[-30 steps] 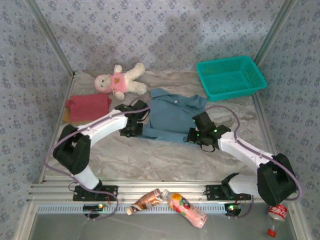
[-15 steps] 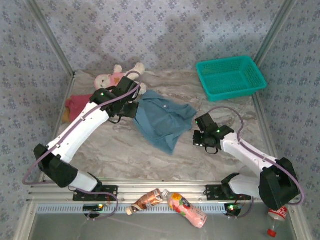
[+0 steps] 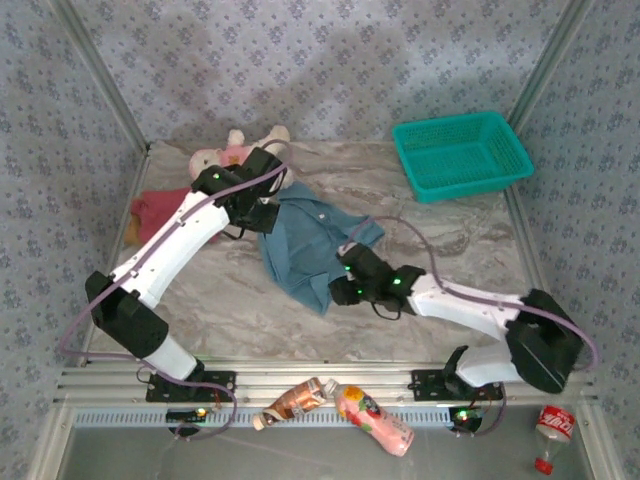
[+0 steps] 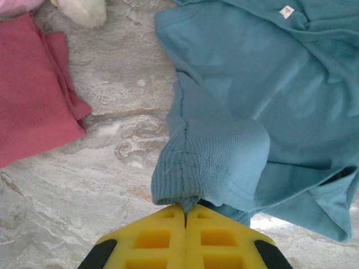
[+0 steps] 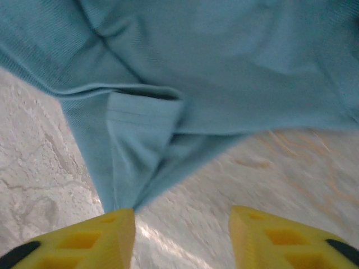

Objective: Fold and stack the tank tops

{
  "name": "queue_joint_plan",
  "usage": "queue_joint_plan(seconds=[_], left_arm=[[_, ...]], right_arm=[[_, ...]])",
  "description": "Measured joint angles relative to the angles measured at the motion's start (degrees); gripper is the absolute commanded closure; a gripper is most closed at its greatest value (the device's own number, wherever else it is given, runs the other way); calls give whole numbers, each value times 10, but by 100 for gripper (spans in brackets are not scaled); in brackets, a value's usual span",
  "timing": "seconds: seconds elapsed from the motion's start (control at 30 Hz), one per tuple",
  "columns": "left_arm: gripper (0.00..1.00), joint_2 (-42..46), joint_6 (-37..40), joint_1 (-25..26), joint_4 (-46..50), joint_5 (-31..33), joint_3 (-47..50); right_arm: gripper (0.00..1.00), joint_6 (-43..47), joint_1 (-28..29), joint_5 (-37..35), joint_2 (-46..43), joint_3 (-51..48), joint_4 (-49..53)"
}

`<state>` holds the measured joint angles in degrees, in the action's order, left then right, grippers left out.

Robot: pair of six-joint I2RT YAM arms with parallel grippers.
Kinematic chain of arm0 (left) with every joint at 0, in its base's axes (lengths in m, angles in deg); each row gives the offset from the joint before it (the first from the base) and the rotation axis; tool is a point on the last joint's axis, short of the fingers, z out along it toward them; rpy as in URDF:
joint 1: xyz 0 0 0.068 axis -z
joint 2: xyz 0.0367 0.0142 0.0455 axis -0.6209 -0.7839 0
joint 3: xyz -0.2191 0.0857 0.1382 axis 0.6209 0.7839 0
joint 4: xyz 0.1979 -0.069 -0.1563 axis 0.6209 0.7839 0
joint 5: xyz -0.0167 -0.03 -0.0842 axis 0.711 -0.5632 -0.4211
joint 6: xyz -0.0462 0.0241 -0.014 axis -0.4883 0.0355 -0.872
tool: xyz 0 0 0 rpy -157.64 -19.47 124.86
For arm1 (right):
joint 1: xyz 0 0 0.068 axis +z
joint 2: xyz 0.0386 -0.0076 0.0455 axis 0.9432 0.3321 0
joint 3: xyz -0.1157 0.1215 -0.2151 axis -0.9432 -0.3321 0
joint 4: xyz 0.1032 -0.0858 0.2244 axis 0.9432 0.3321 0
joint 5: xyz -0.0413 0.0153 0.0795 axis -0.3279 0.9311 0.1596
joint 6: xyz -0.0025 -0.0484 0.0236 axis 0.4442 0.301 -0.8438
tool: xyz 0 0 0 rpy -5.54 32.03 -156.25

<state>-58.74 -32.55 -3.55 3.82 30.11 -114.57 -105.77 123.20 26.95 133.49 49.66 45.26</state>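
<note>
Two tops are looking dealt with: the dark red top (image 3: 165,208) is lying folded by the left edge of the table (image 3: 230,300), toward its far left corner, and a sliver of tan-brown top (image 3: 132,230) is peeking out beneath it, so I am judging those as stacked. The dusty blue top (image 3: 305,245) is the one left. It is lying rumpled and slanted across the middle of the table, not yet folded and not yet on the pile.

I am pinching its ribbed hem with my left gripper (image 4: 185,210), fingers pressed together on the cloth, at the corner of the garment nearest the red one. My right gripper (image 5: 182,216) is standing with its fingers apart and gripping nothing. It is hovering at the corner of the blue top that points to the table's near edge, and that tip of cloth is running down to one finger while bare table is showing between the two.
</note>
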Motion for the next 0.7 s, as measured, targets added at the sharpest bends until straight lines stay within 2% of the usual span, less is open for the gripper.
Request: queue_joint_plan(seconds=[0.17, 0.27, 0.5, 0.7], left_arm=[[100, -2, 0, -9, 3, 0, 0], [100, -2, 0, -11, 3, -5, 0], [100, -2, 0, -26, 2, -15, 6], [100, -2, 7, -41, 0, -20, 16]], right_arm=[[47, 35, 31, -35, 119, 87, -23], [49, 51, 43, -62, 162, 131, -23], [56, 64, 57, -97, 210, 158, 19], [62, 57, 36, -112, 242, 172, 71]])
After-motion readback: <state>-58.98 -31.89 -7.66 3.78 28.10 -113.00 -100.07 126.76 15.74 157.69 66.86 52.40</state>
